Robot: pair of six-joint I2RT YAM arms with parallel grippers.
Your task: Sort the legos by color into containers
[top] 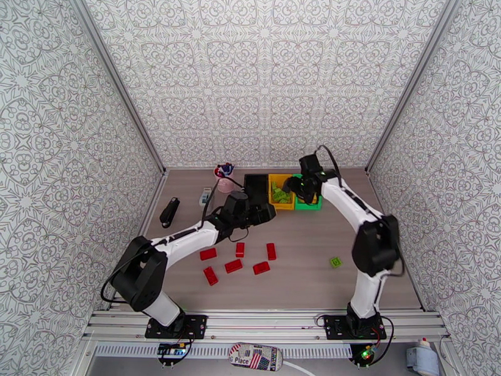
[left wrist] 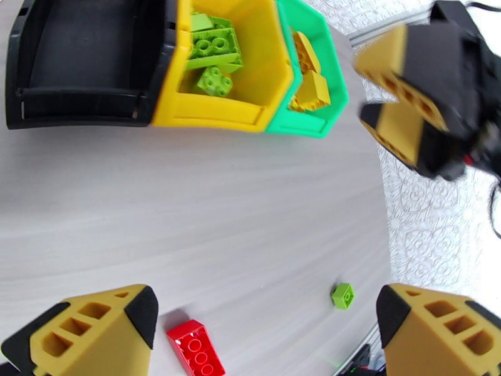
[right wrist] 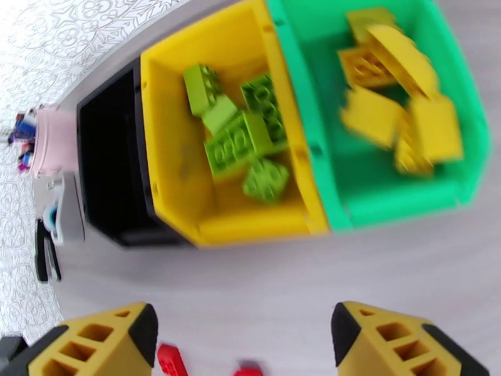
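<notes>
The right pincer hangs with its jaws spread and nothing between them, just to the near side of the yellow bin and a little to its right, by the front of the green bin. The left pincer is spread wide too and carries nothing. It sits low over the table to the near left of the yellow bin, in front of the black bin.

The light green bricks lie inside the yellow bin. The green bin, touching its right wall, holds the yellow bricks. The black bin stands against its left wall and is probably meant for the red ones.

Six red bricks lie scattered on the table, well to the near side of the yellow bin. One loose green brick lies apart from them, to the near right of that bin.

The bricks look light, stiff and hard, with smooth sides, so they should not be fragile. A brick could skid on the table or twist if it is caught by a corner. The sound hold is across the two long flat sides, with the jaws square to the brick and centred along it, not on the studs. The small green one should be pinched on two opposite faces.
</notes>
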